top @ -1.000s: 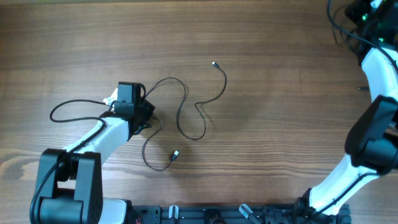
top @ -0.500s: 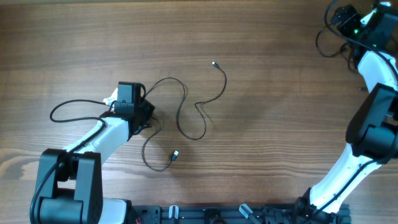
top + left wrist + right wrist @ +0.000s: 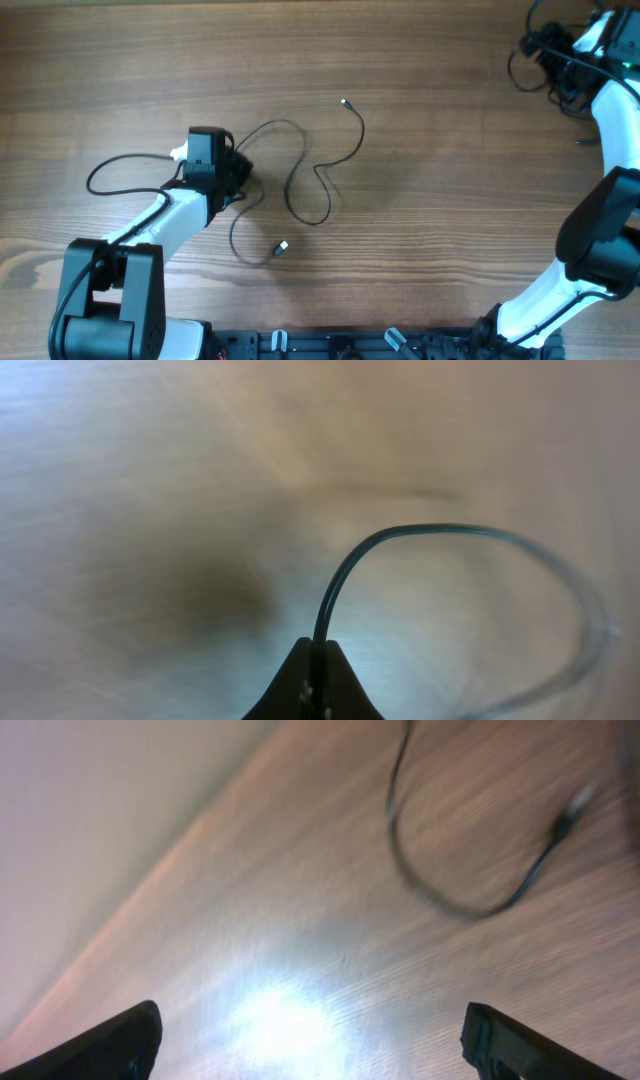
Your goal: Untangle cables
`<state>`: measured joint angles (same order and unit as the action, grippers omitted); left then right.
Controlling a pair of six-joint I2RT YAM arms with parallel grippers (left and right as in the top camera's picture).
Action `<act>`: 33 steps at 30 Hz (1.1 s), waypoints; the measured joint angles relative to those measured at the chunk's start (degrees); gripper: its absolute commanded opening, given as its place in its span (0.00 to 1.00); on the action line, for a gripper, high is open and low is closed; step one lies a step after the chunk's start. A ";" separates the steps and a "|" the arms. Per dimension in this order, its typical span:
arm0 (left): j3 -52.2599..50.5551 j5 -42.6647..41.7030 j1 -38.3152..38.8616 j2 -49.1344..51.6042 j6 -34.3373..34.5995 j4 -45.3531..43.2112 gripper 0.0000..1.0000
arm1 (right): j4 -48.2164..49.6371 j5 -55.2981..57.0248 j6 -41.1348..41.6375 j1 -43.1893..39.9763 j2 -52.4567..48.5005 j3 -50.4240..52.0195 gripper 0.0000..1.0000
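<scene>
Left pincer (image 3: 320, 648) is clenched on one of the cables (image 3: 300, 170), which squiggles loose across the middle of the table (image 3: 450, 220). Right pincer (image 3: 312, 1040) hangs wide open with nothing in it, off at the far right corner over another strand (image 3: 440, 900) lying flat. Looks like the pulling-apart step; next the left should let go of its wire.

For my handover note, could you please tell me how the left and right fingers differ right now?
Left fingers are shut, pinching a cable; right fingers are spread wide, holding nothing. Left sit left of the table centre; right at its far right corner. Both are black.
</scene>
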<state>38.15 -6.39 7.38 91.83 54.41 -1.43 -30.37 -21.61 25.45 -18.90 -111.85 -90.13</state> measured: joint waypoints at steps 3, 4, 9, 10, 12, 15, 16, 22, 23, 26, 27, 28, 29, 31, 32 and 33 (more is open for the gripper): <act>0.04 -4.20 2.69 0.09 -0.55 -11.34 0.12 | -3.41 -2.25 -2.73 3.48 0.00 0.00 0.91; 0.00 -4.79 3.85 0.15 -0.68 -14.51 0.14 | -4.33 -2.67 -3.45 4.83 0.00 0.00 0.91; 0.39 -3.91 11.74 0.15 -1.11 -22.16 1.00 | -8.24 -4.63 -6.43 15.82 0.00 0.00 0.94; 0.39 -1.92 13.03 0.17 -1.18 -20.70 1.00 | -8.83 -5.20 -6.73 18.82 0.00 0.00 0.96; 0.37 1.20 13.33 0.17 -1.18 -17.88 1.00 | -9.81 -5.46 -7.19 22.36 0.00 0.00 1.00; 0.35 4.90 10.88 0.15 -1.16 -13.33 1.00 | -10.71 -5.62 -7.45 26.71 0.00 0.17 1.00; 0.37 5.62 9.53 0.04 -1.16 -11.87 1.00 | -10.73 -5.49 -7.37 28.50 0.00 0.46 1.00; 0.33 7.78 -0.76 -4.11 -1.18 -4.66 1.00 | -14.43 1.14 0.83 36.79 0.00 1.16 1.00; 0.33 8.07 -2.56 -5.16 -1.18 -3.39 1.00 | -15.50 2.69 2.84 38.14 0.00 1.18 1.00; 0.35 8.50 -6.91 -6.82 -1.18 -0.26 1.00 | -17.00 8.41 11.21 43.30 0.00 1.49 1.00; 0.35 8.52 -7.85 -6.93 -1.18 0.70 1.00 | -17.03 9.33 13.46 44.44 0.00 1.62 1.00; 0.37 8.52 -9.07 -6.95 -1.18 2.16 1.00 | -17.03 10.51 16.76 46.12 0.00 1.90 1.00; 0.35 8.52 -10.23 -6.95 -1.18 3.58 1.00 | -17.03 11.37 19.63 47.60 0.00 2.36 1.00; 0.35 8.57 -11.89 -6.93 -1.18 5.07 1.00 | -17.07 12.33 24.46 50.05 0.00 3.80 1.00; 0.35 8.59 -12.48 -6.93 -1.18 5.31 1.00 | -17.20 12.72 26.73 50.97 0.00 4.61 1.00; 0.35 8.70 -13.07 -6.93 -1.18 5.49 1.00 | -17.09 13.03 29.42 52.02 0.00 5.81 0.99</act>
<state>38.50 2.31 -5.69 84.90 53.23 4.05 -47.46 -8.58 54.87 33.12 -111.85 -84.31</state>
